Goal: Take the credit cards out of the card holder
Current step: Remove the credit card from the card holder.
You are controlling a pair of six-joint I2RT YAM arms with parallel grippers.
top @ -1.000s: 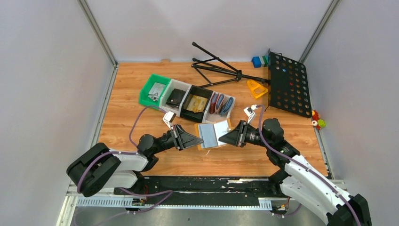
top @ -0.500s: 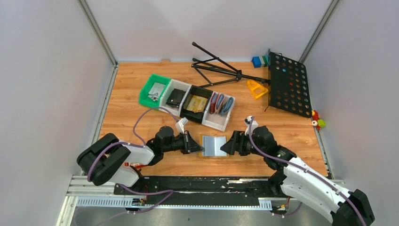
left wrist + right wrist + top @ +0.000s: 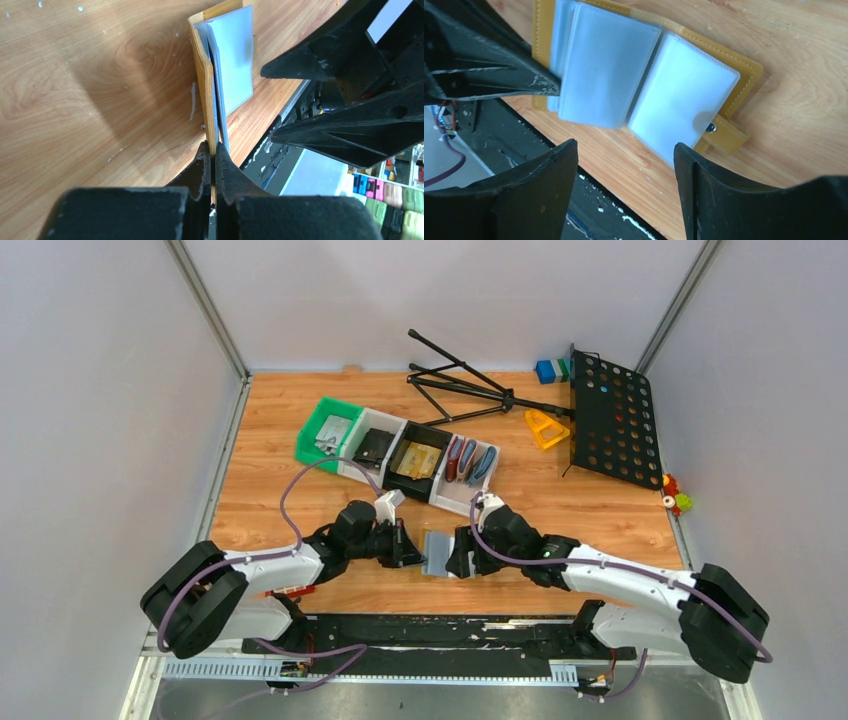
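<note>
The mustard card holder [image 3: 437, 552] lies open on the wood near the front edge, its pale sleeves [image 3: 644, 85] fanned out and its stud [image 3: 710, 128] on the strap. My left gripper [image 3: 215, 151] is shut on the edge of the mustard cover [image 3: 204, 65]. To the holder's right my right gripper [image 3: 624, 167] stands open, its fingers [image 3: 350, 50] apart from the sleeves and holding nothing. No credit cards show in the sleeves. Flat gold-tan rectangles [image 3: 418, 458] that look like the credit cards lie in the black bin.
A row of bins [image 3: 395, 455] stands behind the holder: green, white with a black wallet, black, white with red and blue wallets. A folded tripod [image 3: 470, 390] and a black perforated stand [image 3: 612, 415] are at the back right. The black base rail [image 3: 430, 625] runs just in front.
Both arms brought the holder down from the air to the table. The right gripper opened and let go of it. The left gripper closed fully on the cover.
</note>
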